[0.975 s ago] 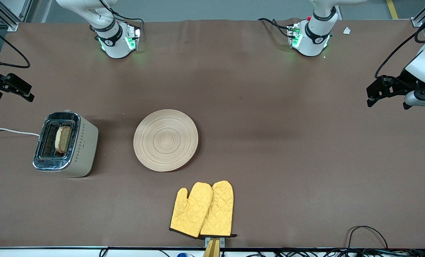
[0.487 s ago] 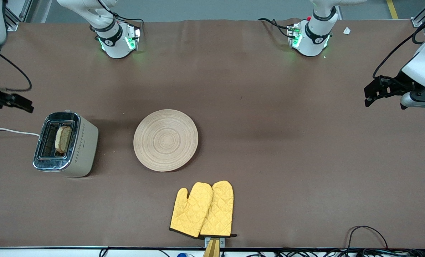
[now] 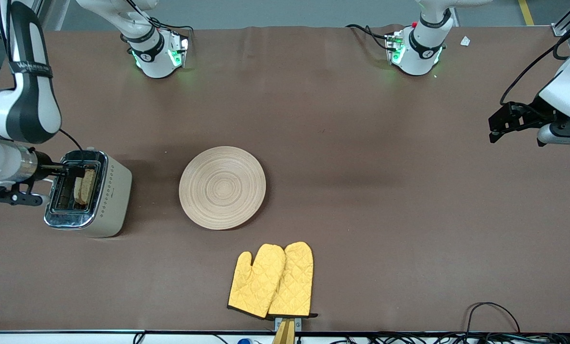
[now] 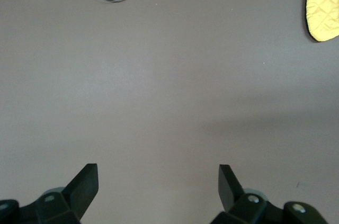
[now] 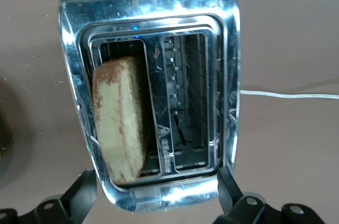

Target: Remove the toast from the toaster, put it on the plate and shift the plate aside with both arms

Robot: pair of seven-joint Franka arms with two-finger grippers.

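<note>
The toast (image 3: 85, 185) (image 5: 121, 121) stands upright in the toaster's slot on the plate's side. My right gripper (image 3: 65, 168) (image 5: 156, 175) hangs open over the toaster (image 3: 88, 193) (image 5: 151, 1). Its fingers (image 5: 85, 188) straddle the toaster end that lies farther from the front camera, and they hold nothing. The round light-wood plate (image 3: 222, 187) lies bare beside the toaster, toward the table's middle. My left gripper (image 3: 502, 122) (image 4: 157, 171) waits open and empty above bare tabletop at the left arm's end of the table.
Two yellow quilted oven mitts (image 3: 271, 280) (image 4: 323, 7) lie nearer the front camera than the plate, by the table's front edge. The toaster's white cord (image 5: 288, 96) runs off toward the right arm's end. Black cables (image 3: 490, 315) hang along the front edge.
My right arm has swung in from the table's end and brought its open gripper over the toaster. The left gripper has hardly moved. Toast and plate are where they were.
</note>
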